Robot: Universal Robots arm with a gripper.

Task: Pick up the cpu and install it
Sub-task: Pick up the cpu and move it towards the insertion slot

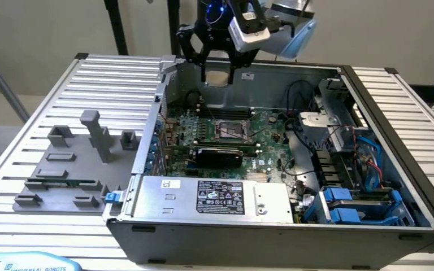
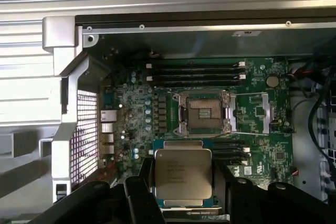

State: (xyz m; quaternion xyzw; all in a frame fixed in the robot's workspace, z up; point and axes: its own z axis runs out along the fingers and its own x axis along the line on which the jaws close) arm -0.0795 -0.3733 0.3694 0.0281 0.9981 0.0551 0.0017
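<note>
One cpu point(image 2: 182, 174) — gripped by pincer point(image 1: 217, 79) | aloft over open computer case point(image 1: 277, 241)

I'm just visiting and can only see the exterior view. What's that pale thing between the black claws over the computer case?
Observer: The wrist view shows it plainly. It's the cpu, a square chip with printed lines on its metal top, gripped by the end effector.
Operator: Is its place in the computer free?
Observer: Yes. In the wrist view the socket lies bare inside its metal frame, with no chip seated, and the cpu hangs apart from it.
</note>
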